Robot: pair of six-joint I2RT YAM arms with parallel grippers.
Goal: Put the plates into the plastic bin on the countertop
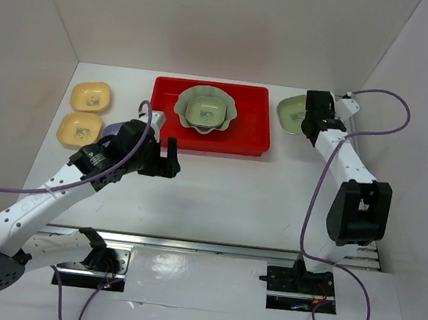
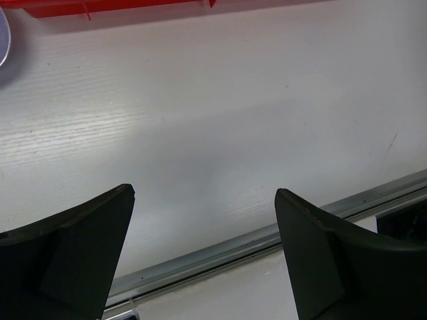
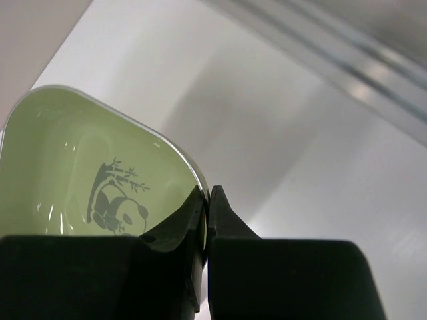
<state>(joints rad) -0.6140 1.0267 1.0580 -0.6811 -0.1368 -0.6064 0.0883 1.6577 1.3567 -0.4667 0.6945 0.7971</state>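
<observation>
In the top external view, the shallow bright red plastic bin (image 1: 244, 144) stands at the back middle of the flat white countertop (image 1: 232, 202). The large pale green scalloped dish (image 1: 206, 110) lies inside it. Left of the bin, a small yellow rounded-square dish (image 1: 91, 96) and a small tan rounded-square dish (image 1: 80, 129) rest on the countertop, one just behind the other. A small lavender dish (image 1: 113, 126) peeks out beside your left arm. Your left gripper (image 1: 169, 156) hangs by the bin's near-left corner, jaws spread and holding nothing. Your right gripper (image 1: 308, 119) is just right of the bin, at the small olive green rounded-square dish (image 1: 292, 109), which is outside the bin.

Through the left wrist camera, your two fingers (image 2: 73, 247) stand wide apart over bare countertop. The bin's red rim runs along the top edge.

Through the right wrist camera, your fingers pinch the olive dish's rim, one inside and one outside. A panda print (image 3: 117, 200) shows in its bowl. It is lifted.
</observation>
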